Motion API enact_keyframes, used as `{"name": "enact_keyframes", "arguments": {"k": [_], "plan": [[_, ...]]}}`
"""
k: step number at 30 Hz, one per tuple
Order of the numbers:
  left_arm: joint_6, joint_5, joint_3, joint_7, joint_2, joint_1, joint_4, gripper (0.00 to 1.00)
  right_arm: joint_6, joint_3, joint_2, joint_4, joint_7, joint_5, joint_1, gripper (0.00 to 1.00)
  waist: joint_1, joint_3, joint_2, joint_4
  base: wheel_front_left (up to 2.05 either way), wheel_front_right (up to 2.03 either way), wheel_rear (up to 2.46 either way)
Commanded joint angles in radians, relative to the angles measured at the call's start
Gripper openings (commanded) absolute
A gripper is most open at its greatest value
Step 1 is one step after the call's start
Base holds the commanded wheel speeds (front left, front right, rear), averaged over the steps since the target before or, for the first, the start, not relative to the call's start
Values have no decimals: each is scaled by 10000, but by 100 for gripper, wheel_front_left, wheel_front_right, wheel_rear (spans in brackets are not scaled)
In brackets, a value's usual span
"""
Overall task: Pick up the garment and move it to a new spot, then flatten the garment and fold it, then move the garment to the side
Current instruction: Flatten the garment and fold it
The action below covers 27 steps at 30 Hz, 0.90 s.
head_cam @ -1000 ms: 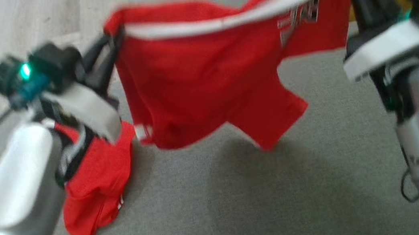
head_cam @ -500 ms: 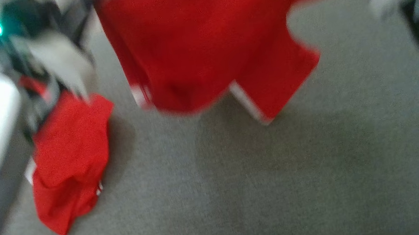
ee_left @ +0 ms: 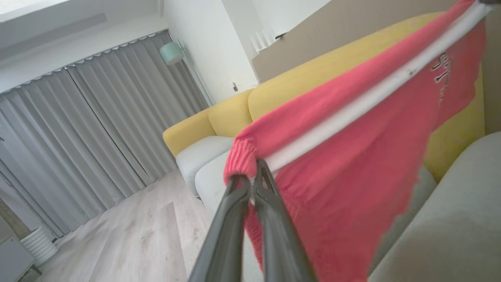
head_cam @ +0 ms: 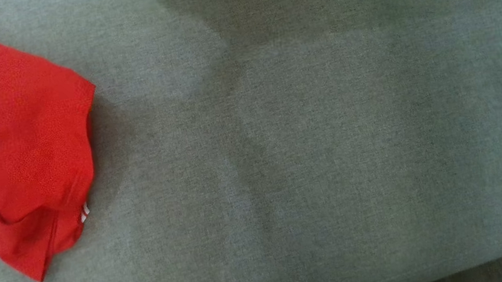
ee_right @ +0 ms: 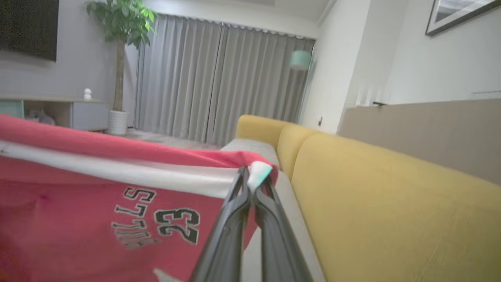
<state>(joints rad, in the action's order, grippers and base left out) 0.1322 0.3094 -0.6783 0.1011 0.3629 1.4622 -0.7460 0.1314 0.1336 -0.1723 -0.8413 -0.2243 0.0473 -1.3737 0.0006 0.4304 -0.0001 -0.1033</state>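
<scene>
Tilting downward, the head camera is now facing the grey cushion [head_cam: 310, 152] and a spare red garment [head_cam: 30, 155]. Left gripper [ee_left: 253, 181] and right gripper [ee_right: 252, 184] are each pinching the red shorts [ee_left: 352, 156] by the white-banded edge [ee_right: 117, 172], stretching them aloft. Each bite looks shallow through the blur and may be slipping under tension.

Garment [ee_left: 352, 176] brought lower — head camera dipped closer.

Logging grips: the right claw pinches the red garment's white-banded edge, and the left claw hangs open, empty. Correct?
No: the left claw is shut on the red garment at its corner, as the left wrist view shows. The right claw does pinch the white-banded edge.
</scene>
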Motion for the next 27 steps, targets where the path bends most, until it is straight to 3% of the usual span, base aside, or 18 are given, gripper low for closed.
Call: {"name": "enact_keyframes", "arguments": {"k": [1,6,15,23,27], "plan": [[-48,-11,117,287,252,264,-129,0,-7,89,166,-96,-148,-66,-60,0,-6,7,1,-24,0,0,0],[-22,124,-887,978,-120,-676,-861,0,-7,805,-5,-1342,-305,-45,951,0,-6,-163,1,33,0,0,0],[-17,1640,-3486,1178,257,-3644,-112,0,-7,3289,-751,-2733,49,1164,3341,0,-6,-1395,1,147,0,0,0],[-47,2517,-4461,1079,815,-5183,876,0,-7,5672,-1841,-1995,1293,3033,4765,0,-6,-2520,1,52,0,0,0],[-429,2705,-4586,1026,827,-6076,1364,0,-7,6773,-2663,-1048,2163,4325,5448,0,-6,-3120,1,-28,0,0,0]]}}
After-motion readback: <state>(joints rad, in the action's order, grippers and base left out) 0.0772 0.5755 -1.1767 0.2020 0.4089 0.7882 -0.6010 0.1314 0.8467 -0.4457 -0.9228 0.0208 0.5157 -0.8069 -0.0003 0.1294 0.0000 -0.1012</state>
